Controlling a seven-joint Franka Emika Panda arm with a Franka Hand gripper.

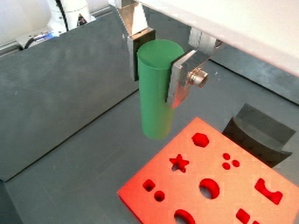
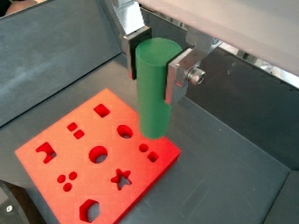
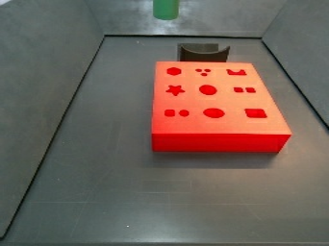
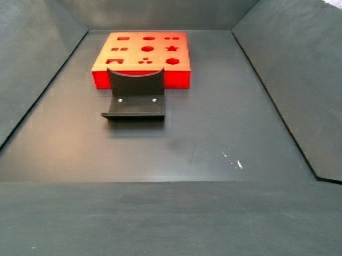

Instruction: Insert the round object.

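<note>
Green round object [image 1: 156, 89] upright, pinched between the silver fingers [image 1: 183, 77] of the tool [image 2: 156, 61], hanging above red block [image 3: 214, 103], dark fixture [image 4: 135, 101] on worktop [image 4: 201, 150] beside it

The peg [image 1: 156, 87] is plain green, held between the gripper's [image 1: 158, 68] silver plates. The block [image 3: 215, 104] is bright red with darker cut-outs. The fixture [image 4: 135, 97] is dark grey.

- The round object [image 1: 156, 89] looks like smooth green plastic — a bit shiny.
- The gripper [image 1: 156, 66] has flat silver metal fingers [image 1: 184, 74].
- The red block [image 3: 213, 104] looks smooth and matt.
- The floor [image 4: 201, 150] is dull grey.
</note>
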